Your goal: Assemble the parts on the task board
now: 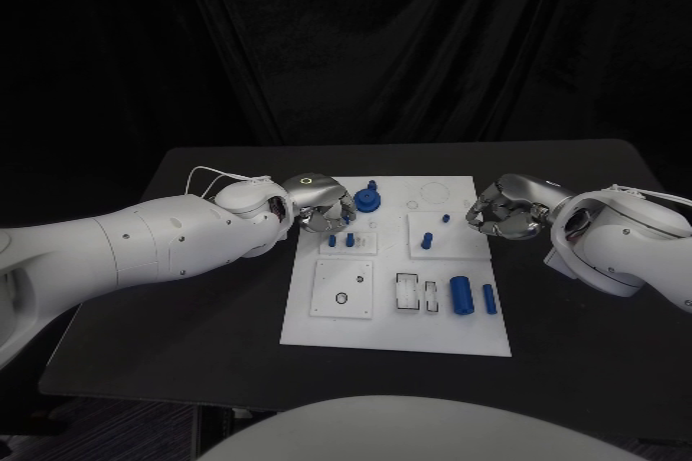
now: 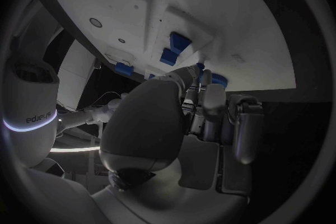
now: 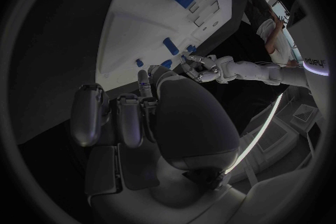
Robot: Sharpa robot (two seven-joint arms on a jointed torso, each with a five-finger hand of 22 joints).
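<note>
**A:** So what's on the flat white rectangular task board (image 1: 326, 326)? Counting the blue plastic parts from the head view: one knobbed round piece (image 1: 368, 198) at the far end, two small pegs (image 1: 340, 240) standing in a raised oblong plate, two more small pegs (image 1: 427, 240) on the neighbouring plate, one fat cylinder (image 1: 460, 293) and one thin rod (image 1: 489, 299) lying side by side at the near end. That makes at least eight, with the blue peg at the left fingertips.

**B:** Same count here. And two arms, one silver hand each. The left hand (image 1: 320, 207) sits over the board's far left corner, fingertips curled downward just beside the knobbed piece and right above the first peg pair. Can't tell if it's actually pinching anything; in the left wrist view the fingers (image 2: 210, 103) are bunched together with blue bits just past the tips, but contact isn't clear.

**A:** And the right hand (image 1: 505, 211)?

**B:** Hovering at the board's right edge, off to the side of the second peg pair. Fingers (image 3: 129, 117) are curled in next to each other with nothing in them, so clenched on air. The cylinder and rod lie well apart from both hands.
</note>
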